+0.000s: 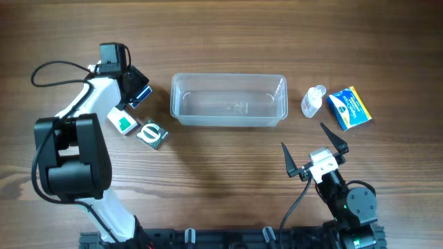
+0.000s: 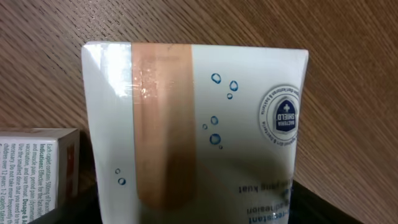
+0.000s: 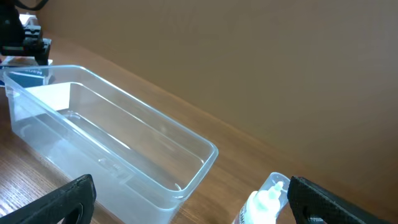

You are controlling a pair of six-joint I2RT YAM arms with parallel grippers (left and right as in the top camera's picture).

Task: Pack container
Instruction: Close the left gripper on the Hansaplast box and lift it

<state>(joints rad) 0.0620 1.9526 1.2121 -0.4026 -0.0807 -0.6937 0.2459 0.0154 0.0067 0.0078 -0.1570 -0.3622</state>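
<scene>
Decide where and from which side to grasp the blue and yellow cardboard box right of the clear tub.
Probably from above, across the two long edges of the blue and yellow cardboard box, at the end away from the small clear bottle: it lies flat, and the bottle crowds its other end.

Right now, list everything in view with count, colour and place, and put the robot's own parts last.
container: one, clear, mid-table, empty
plaster box: one, white with a tan plaster printed on it, at the left gripper
white box: one, white with a green mark, left of the container
small box: one, grey-green and white, next to the white box
bottle: one, clear with a white cap, right of the container
blue box: one, blue and white, right of the bottle
table: one, brown wood
left gripper: one, black, at the plaster box, grip unclear
right gripper: one, black, open, holding nothing
</scene>
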